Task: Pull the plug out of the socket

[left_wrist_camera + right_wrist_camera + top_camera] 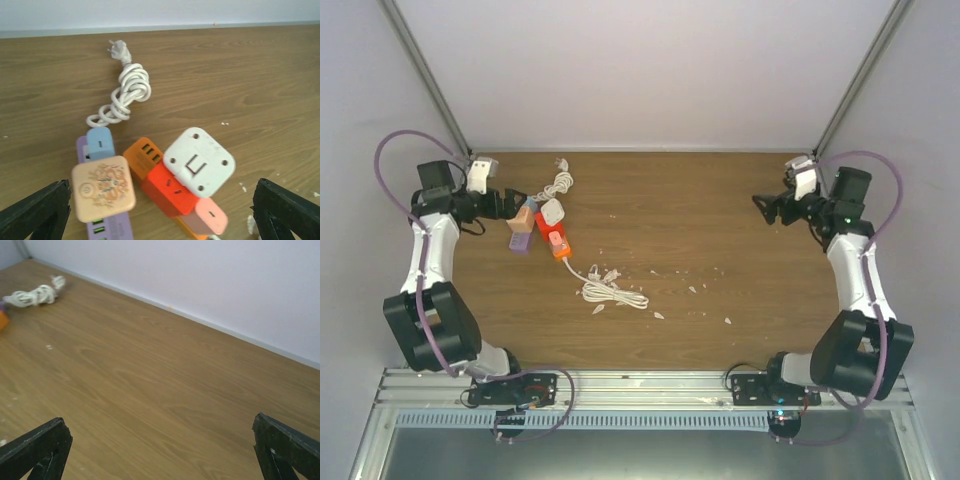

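The two fingers (35, 212) of my left gripper (160, 210) stand wide apart, one dark tip at each lower corner of the wrist view, with nothing between them. The plug (199, 161) lies straight ahead of this gap, a little to the right of the middle, and lower than the tips. It is a white squarish block with rounded corners, smooth plastic, and its top face has slots and four small round marks.

It sits on the socket (162, 190), a short orange strip with a red part. The long axis of the strip goes diagonally in my view, from upper left to lower right. I cannot see the pins, so I only suppose that the plug is pushed fully in. A pink block (209, 218) sits on the same strip, touching the plug on its near side.

Just to the left is a purple strip (114, 229) which carries a tan cube (103, 188) with a flower print and a light-blue cube (100, 143). The tan cube is close to the orange strip, so I judge there is little room on that side. Beyond lies a coiled cable (125, 95), white and knotted, on the wooden table (260, 75).

My right gripper (770, 208) also has its fingers spread and holds nothing. It is well apart from the plug, across the table. So the left arm is clearly the nearer one.
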Tool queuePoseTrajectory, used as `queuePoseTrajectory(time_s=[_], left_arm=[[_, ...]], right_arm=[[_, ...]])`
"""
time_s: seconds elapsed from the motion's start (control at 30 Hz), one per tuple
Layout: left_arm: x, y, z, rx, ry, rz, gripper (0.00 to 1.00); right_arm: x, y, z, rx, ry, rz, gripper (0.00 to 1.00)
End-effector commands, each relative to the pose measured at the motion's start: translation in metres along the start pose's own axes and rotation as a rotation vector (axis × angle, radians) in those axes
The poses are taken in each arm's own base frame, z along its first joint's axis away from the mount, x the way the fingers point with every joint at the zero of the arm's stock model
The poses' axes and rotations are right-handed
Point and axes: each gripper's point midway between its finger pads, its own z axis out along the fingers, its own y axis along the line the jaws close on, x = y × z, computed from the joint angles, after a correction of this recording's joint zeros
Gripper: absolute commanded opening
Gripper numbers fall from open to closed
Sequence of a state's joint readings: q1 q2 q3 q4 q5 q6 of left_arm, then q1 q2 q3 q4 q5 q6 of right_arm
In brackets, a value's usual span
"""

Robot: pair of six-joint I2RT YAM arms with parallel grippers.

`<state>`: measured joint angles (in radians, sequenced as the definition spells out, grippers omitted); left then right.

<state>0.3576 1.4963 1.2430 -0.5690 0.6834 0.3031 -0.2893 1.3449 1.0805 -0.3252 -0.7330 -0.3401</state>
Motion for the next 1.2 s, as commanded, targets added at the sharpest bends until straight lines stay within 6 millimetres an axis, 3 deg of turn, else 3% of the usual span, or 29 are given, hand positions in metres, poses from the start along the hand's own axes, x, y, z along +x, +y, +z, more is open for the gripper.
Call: queuePoseTrajectory(time_s=[0.0, 0.17, 0.33, 0.53, 0.73, 0.93, 1.17], left_arm=[[-0.016, -0.021, -0.015, -0.039, -0.074, 0.023, 0.99], [-0.019, -0.035, -0.031, -0.101, -0.107, 0.009, 0.99], [-0.026, -0.052, -0.051, -0.117, -0.143, 0.037, 0.99], [-0.029, -0.062, -0.066, -0.125, -0.156, 0.052, 0.99], [-0.017, -0.033, -0.061, -0.183, -0.108, -0.007, 0.99], [0.014, 0.003, -0.042, -0.202, -0.026, -0.081, 0.99], [0.029, 0.015, -0.038, -0.186, -0.009, -0.112, 0.99]], right_arm=[[-0.015, 0.042, 0.01, -0.072, -0.036, -0.074, 0.99], [-0.023, 0.103, 0.036, -0.18, -0.032, -0.172, 1.0], [-0.026, 0.179, 0.062, -0.311, -0.022, -0.302, 1.0], [-0.015, 0.264, 0.092, -0.48, 0.038, -0.417, 1.0], [0.004, 0.333, 0.116, -0.593, 0.09, -0.505, 1.0], [0.034, 0.388, 0.135, -0.648, 0.144, -0.591, 1.0], [0.068, 0.438, 0.17, -0.659, 0.223, -0.66, 0.98]])
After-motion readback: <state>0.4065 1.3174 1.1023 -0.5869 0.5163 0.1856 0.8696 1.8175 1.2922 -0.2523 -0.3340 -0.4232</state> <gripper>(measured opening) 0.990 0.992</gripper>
